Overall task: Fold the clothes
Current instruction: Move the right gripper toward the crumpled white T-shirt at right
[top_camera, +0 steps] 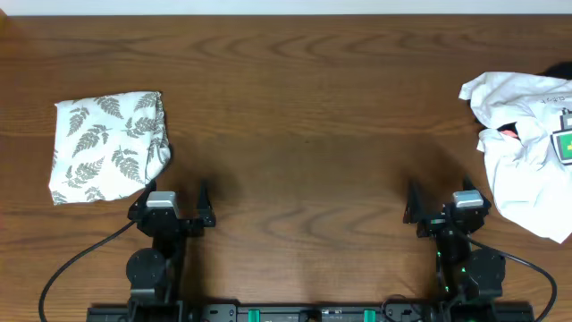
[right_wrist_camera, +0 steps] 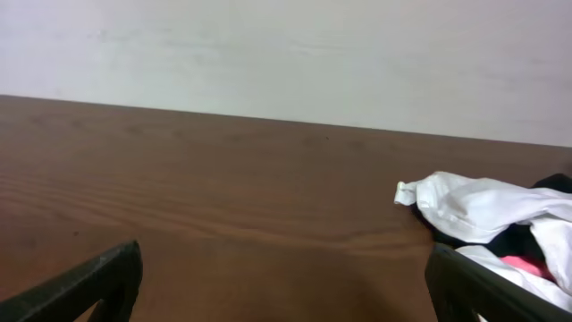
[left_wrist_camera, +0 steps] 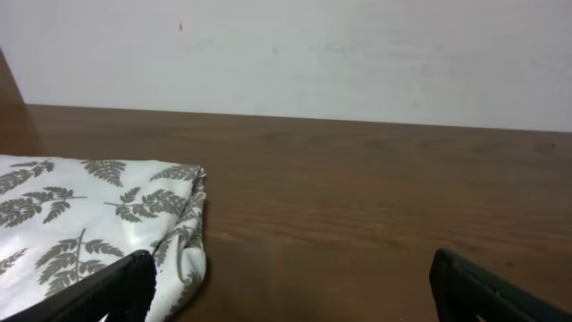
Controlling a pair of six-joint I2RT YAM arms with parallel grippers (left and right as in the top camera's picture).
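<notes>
Nearest to me, both arms are raised at my edge of the surface (top_camera: 304, 107). The left pincer (top_camera: 174, 193) and the right pincer (top_camera: 445, 195) are both spread wide and hold nothing. As I judge it, no fold has begun and the step in hand is the first reach.

Just ahead of the left pincer, to its left, lies the folded fern-print cloth (top_camera: 107, 148). It's not my job. The white T-shirt (top_camera: 523, 148) lies crumpled ahead of the right pincer and well out to its right, running off the frame edge.

Next I'd need to send the right pincer forward and rightward, take a loose hem, and drag the shirt toward the bare middle to flatten it. The left would have to help spread it.

Overhead gives me the green-and-yellow graphic (top_camera: 565, 146) and the whole heap's outline. The right wrist view gives neither — only a low side look at a bunched white fold, with something pink (right_wrist_camera: 520, 266) and dark tucked beneath. Farthest out, a black garment (top_camera: 559, 70) sits behind the shirt. The left wrist view shows none of the shirt.
</notes>
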